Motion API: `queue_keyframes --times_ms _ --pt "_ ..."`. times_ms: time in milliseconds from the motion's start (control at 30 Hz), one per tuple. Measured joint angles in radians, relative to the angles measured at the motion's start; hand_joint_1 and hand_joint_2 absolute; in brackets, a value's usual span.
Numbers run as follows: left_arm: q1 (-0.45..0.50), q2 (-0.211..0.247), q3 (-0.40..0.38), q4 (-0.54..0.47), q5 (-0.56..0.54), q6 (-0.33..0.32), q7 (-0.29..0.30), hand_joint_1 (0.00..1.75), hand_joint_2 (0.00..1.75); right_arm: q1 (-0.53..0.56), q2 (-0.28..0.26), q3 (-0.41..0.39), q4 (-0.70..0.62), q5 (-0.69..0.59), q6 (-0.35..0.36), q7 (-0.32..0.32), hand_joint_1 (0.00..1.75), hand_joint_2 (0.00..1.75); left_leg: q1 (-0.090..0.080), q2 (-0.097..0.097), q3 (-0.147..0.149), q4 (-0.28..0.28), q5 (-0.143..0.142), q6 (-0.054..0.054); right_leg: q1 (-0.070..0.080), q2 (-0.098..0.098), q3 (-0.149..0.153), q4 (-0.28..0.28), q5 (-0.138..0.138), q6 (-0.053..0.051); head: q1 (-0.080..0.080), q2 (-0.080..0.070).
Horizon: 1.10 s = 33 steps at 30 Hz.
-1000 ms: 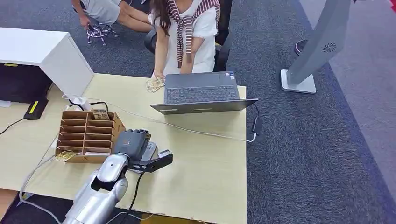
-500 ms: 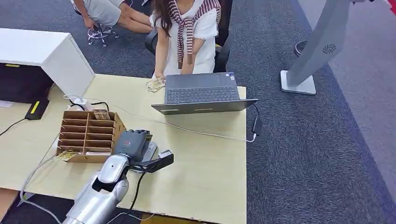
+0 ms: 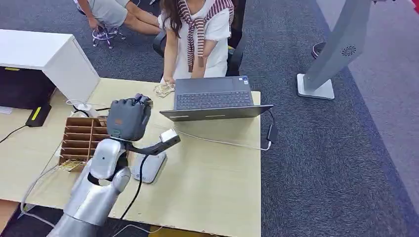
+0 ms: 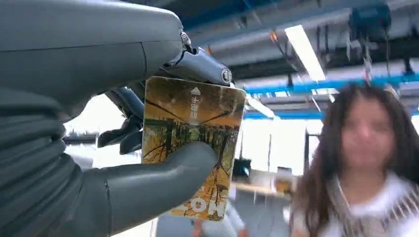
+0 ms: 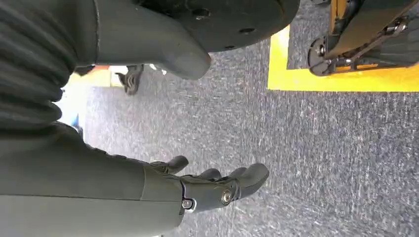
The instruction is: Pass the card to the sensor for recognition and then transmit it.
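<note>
The card point(image 4: 192, 143) is being pinched by the left hand point(image 3: 128, 118), now lifted off the sensor point(image 3: 148, 168) near the table's point(image 3: 217, 168) front edge, suggesting handover to the person point(image 3: 197, 34).

Light wood table point(image 3: 217, 168) | open laptop point(image 3: 213, 98) at far edge | cardboard slot organizer point(image 3: 81, 140) left | grey card reader point(image 3: 149, 168) near middle | white cable point(image 3: 217, 141) trailing across

L hand point(image 4: 99, 148) pinches card point(image 4: 192, 143) w/ autumn-tree print btwn thumb & fingers point(image 4: 197, 64), card upright; blurred person point(image 4: 365, 163) beyond, ceiling lights above.
</note>
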Motion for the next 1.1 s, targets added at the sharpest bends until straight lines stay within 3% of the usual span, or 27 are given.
queue_keyframes --times_ms 100,133,167,367,633,900,933,1100 --pt "-0.068 0.009 0.06 -0.009 0.0 0.019 -0.028 1.75 1.75 -0.001 0.001 0.013 0.0 0.003 -0.002 0.004 0.0 1.75 0.0 0.0 0.0 0.0 0.0 0.0 0.0 0.0 0.0 0.0 0.0 0.0 0.0 0.0" --pt "-0.127 0.019 0.102 0.005 0.0 0.024 -0.031 1.75 1.75 -0.001 -0.002 0.025 0.0 0.013 0.042 -0.004 0.0 1.75 0.001 0.0 -0.001 0.0 0.0 0.0 0.001 0.0 -0.001 0.0 0.0 0.0 0.0 0.0" --pt "-0.275 0.049 0.157 0.117 -0.029 0.003 -0.032 1.75 1.75 -0.002 -0.011 0.042 0.001 0.021 0.067 -0.005 0.0 1.75 0.001 0.001 0.0 0.0 0.0 0.0 0.001 0.001 -0.001 0.0 0.0 0.0 0.0 0.0" --pt "-0.401 0.082 0.166 0.285 -0.112 -0.023 0.007 1.75 1.75 -0.007 -0.007 0.061 0.0 0.023 0.043 0.018 0.0 1.75 0.001 0.001 0.0 0.0 0.0 0.0 0.001 0.001 -0.001 0.0 0.0 0.0 0.0 0.0" --pt "-0.472 0.097 0.167 0.405 -0.127 -0.029 0.008 1.75 1.75 -0.008 -0.002 0.071 0.001 0.023 0.042 0.027 0.0 1.75 0.001 0.001 -0.001 0.0 0.0 0.0 0.001 0.001 -0.001 0.0 0.0 0.0 0.0 0.0" --pt "-0.485 0.096 0.167 0.46 -0.133 -0.012 0.015 1.75 1.75 -0.008 -0.008 0.072 0.001 0.021 0.071 0.018 0.0 1.75 0.001 0.001 -0.001 0.0 0.0 0.0 0.001 0.001 -0.001 0.0 0.0 0.0 0.0 0.0" --pt "-0.485 0.096 0.167 0.466 -0.133 -0.012 0.016 0.0 1.75 -0.008 -0.008 0.072 0.001 0.021 0.073 0.017 0.0 1.75 0.001 0.001 -0.001 0.0 0.0 0.0 0.001 0.001 -0.001 0.0 0.0 0.0 0.0 0.0" --pt "-0.485 0.095 0.171 0.491 -0.126 -0.005 0.035 0.0 1.75 -0.008 -0.009 0.073 0.002 0.021 0.077 0.017 0.0 1.75 0.001 0.001 -0.001 0.0 0.0 0.0 0.001 0.001 -0.001 0.0 0.0 0.0 0.0 0.0"
